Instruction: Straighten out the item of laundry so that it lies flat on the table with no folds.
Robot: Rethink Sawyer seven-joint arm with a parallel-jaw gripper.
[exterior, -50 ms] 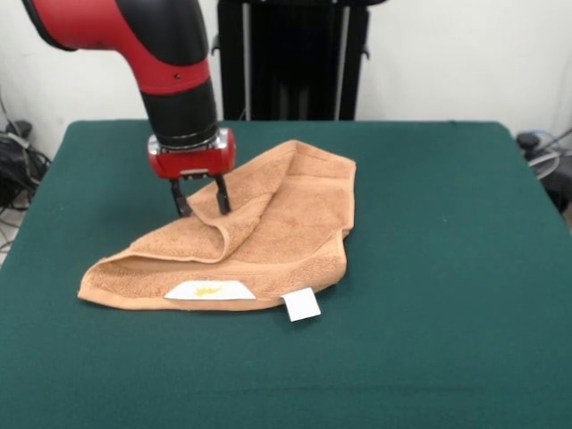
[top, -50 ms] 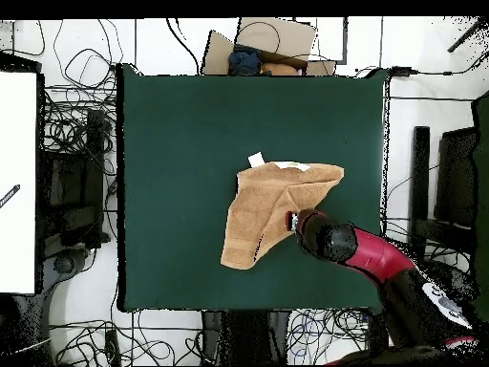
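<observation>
The item of laundry, an orange-tan towel, lies folded over itself on the green table, with a raised fold running down its middle. A white tag with a yellow mark and a plain white tag show at its near edge. My gripper is down at the towel's far left edge. Its fingers stand apart, one on each side of the cloth edge, holding nothing. From above, the towel lies right of the table's centre, and the gripper sits over its right side.
Tangled cables surround the table in the overhead view. A cardboard box sits beyond the top edge and a white board at the left. More cables lie off the table's left side in the front view.
</observation>
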